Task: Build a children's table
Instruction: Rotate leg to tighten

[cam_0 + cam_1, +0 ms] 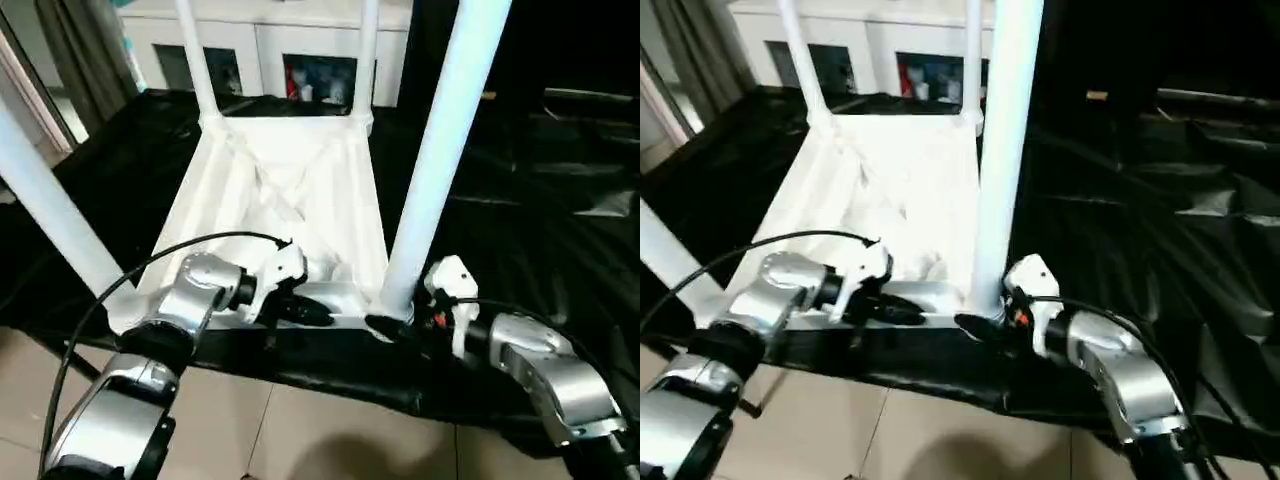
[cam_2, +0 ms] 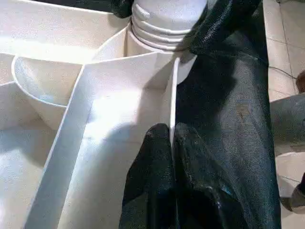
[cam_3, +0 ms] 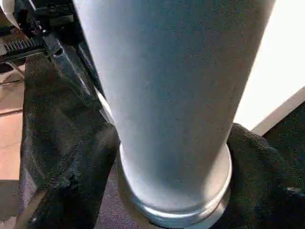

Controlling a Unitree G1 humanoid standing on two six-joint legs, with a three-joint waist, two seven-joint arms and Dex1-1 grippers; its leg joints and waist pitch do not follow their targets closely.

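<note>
While the white table top (image 1: 290,200) lies upside down on a black cloth (image 1: 540,200) in the middle of the head views, four white legs stand up from its corners. At the lower centre, the left gripper (image 1: 318,312) is clenched on the thin near rim of the top; its black fingers (image 2: 157,191) pinch that wall from both sides. At the lower right, the right gripper (image 1: 385,328) sits at the base of the near right leg (image 1: 440,150), with one finger on each side of it; I cannot tell if it presses the leg. A white cabinet (image 1: 270,50) stands at the upper edge.
</note>
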